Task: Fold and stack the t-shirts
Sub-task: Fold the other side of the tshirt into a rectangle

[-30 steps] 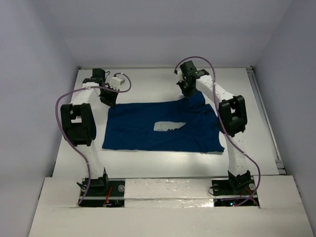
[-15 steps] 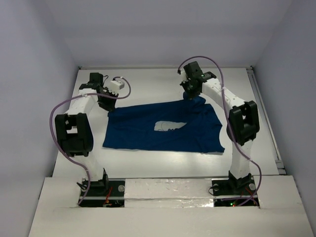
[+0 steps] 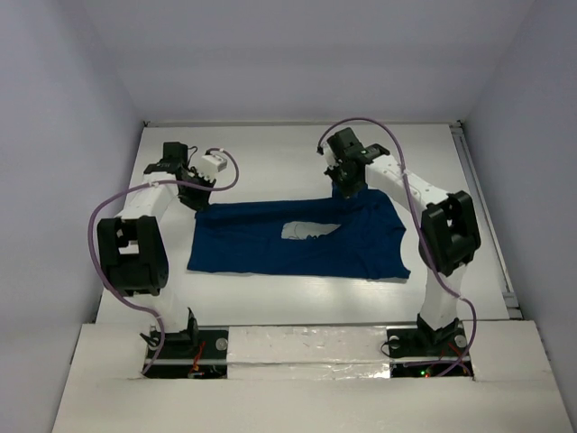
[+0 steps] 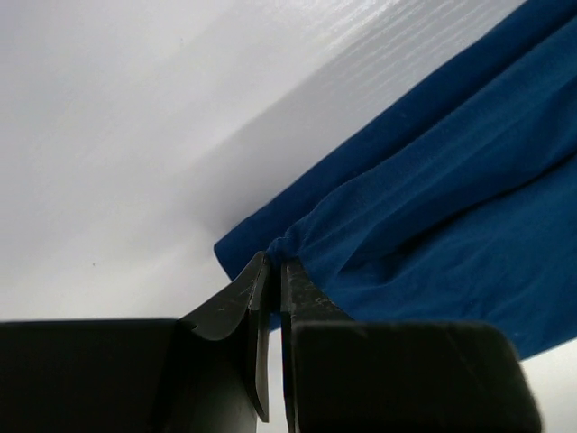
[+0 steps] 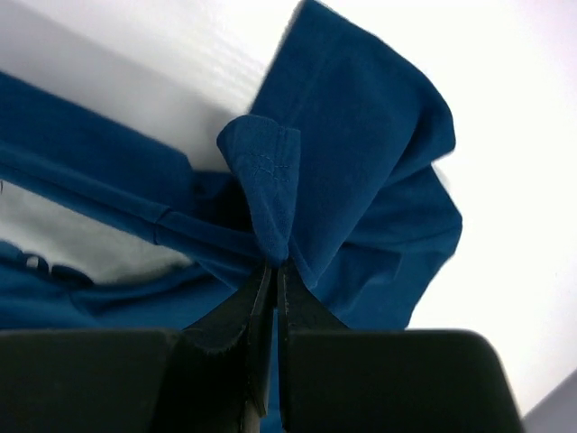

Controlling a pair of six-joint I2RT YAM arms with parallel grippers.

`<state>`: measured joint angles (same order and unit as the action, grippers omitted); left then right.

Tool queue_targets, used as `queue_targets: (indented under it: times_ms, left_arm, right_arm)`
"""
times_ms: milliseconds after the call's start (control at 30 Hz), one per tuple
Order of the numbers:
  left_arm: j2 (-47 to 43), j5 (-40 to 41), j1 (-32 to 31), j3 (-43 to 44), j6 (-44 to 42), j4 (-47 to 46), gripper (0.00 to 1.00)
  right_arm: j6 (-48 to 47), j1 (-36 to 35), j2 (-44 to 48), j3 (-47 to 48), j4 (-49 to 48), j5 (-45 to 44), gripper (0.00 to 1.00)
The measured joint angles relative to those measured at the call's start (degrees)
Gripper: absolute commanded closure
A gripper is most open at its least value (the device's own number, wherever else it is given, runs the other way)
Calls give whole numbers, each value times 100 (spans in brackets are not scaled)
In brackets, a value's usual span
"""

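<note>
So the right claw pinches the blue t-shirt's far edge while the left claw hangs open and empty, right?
Not quite: the left gripper is shut on the blue t-shirt too, as the left wrist view shows. The right gripper does pinch it.

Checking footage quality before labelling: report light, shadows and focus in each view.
Top view: even soft light, shirt crisp, its print washed out. Left wrist: a broad soft shadow crosses the table; the left gripper is near-black, detail lost. Right wrist: table glares blank white at right; shirt sharp there too.
</note>
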<state>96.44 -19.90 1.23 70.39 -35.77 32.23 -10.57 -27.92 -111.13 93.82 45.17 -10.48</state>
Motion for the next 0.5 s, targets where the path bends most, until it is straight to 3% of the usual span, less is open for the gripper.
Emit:
queue_targets:
  times_ms: [500]
  left_arm:
    - [-634,92,0,-1032,170,-1622,100]
  right_arm:
    - [-61,-146,1008,-734,114,26,100]
